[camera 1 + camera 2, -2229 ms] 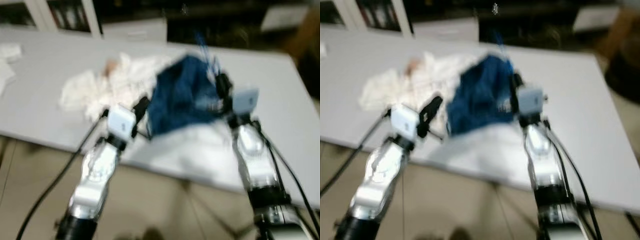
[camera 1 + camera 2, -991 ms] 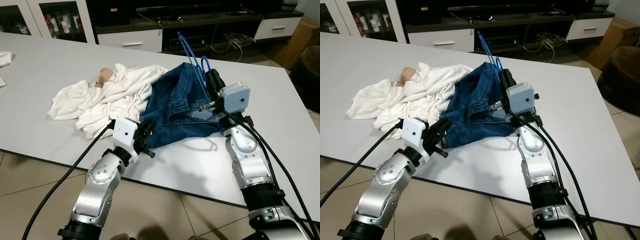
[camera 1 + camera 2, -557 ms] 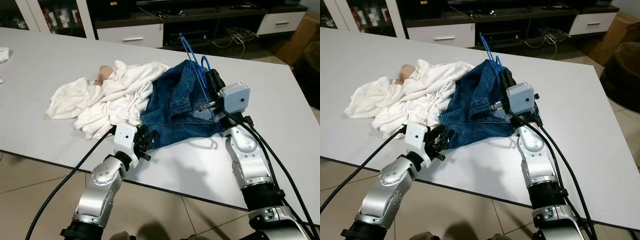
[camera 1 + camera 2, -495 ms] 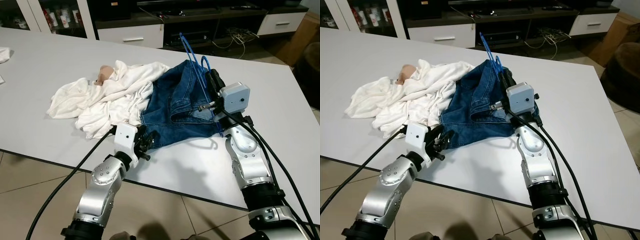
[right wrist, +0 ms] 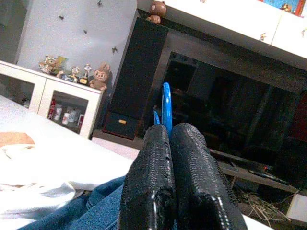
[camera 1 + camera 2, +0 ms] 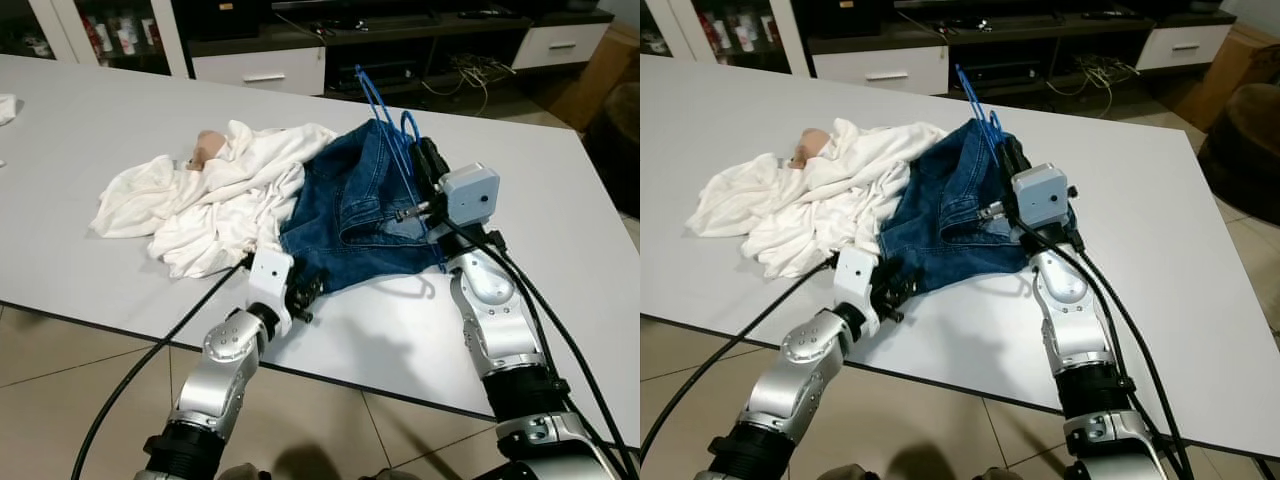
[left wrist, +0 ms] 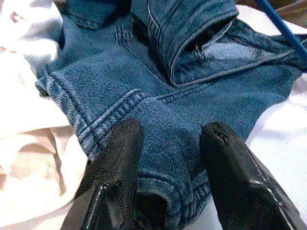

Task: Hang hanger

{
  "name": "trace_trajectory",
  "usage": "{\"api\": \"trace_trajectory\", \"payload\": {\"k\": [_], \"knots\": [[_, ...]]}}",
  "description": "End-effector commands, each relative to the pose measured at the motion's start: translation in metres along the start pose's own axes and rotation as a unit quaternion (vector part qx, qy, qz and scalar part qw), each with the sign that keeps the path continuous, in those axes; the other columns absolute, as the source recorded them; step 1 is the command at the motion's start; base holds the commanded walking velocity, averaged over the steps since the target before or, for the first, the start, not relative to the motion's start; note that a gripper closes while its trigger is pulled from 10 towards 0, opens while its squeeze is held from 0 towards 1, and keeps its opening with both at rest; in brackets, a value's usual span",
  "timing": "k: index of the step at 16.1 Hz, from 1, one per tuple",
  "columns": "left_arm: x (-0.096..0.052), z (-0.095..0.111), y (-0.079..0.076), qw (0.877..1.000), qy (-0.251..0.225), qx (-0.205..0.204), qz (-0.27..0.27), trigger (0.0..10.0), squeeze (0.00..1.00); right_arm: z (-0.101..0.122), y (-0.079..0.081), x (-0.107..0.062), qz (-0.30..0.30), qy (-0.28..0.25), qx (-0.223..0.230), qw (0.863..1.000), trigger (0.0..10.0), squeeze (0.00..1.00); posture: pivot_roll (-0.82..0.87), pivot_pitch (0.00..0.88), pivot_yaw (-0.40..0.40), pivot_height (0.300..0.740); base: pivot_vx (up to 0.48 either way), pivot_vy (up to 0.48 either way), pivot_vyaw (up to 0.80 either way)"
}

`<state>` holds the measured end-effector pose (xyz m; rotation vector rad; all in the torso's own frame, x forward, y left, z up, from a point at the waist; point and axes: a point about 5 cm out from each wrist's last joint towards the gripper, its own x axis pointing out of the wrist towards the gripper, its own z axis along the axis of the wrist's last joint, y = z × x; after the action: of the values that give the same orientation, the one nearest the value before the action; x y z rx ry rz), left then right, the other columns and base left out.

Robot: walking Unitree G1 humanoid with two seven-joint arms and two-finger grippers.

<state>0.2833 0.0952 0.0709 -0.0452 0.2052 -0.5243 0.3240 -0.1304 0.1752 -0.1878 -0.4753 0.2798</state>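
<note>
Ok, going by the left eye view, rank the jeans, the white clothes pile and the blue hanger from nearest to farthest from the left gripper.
1. jeans: their near hem lies between the open fingers of the left gripper.
2. white clothes pile: beside the jeans, toward the robot's left.
3. blue hanger: at the jeans' far end, pinched in the right gripper.

Most of the thin blue plastic hanger (image 6: 385, 120) is outside the crumpled blue denim jeans (image 6: 355, 215). The large white surface (image 6: 1200, 270) is cut off at the picture's left edge. The pinkish object (image 6: 207, 147) in the rumpled white cloth (image 6: 215, 195) is mostly covered and cannot be identified.
</note>
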Motion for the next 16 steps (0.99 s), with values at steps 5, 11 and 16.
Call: {"api": "trace_trajectory", "payload": {"k": [5,11,16], "knots": [[0.003,-0.002,-0.003,0.999,-0.004,-0.037,-0.007,0.0,0.00,0.003,-0.002,-0.001,-0.006,-0.004,0.004,1.000,10.0,0.00,-0.04,0.028,-0.001,0.740,0.000,0.000,0.00],[-0.016,-0.013,-0.019,0.993,0.007,0.040,-0.114,0.0,0.00,0.003,-0.003,-0.001,-0.008,-0.002,0.006,1.000,10.0,0.00,-0.04,0.032,0.001,0.740,0.000,0.000,0.00],[-0.025,-0.009,-0.017,0.988,-0.026,0.091,-0.123,0.0,0.00,0.002,-0.003,0.001,-0.009,-0.001,0.010,1.000,10.0,0.00,-0.03,0.026,-0.003,0.740,0.000,0.000,0.00]]}}
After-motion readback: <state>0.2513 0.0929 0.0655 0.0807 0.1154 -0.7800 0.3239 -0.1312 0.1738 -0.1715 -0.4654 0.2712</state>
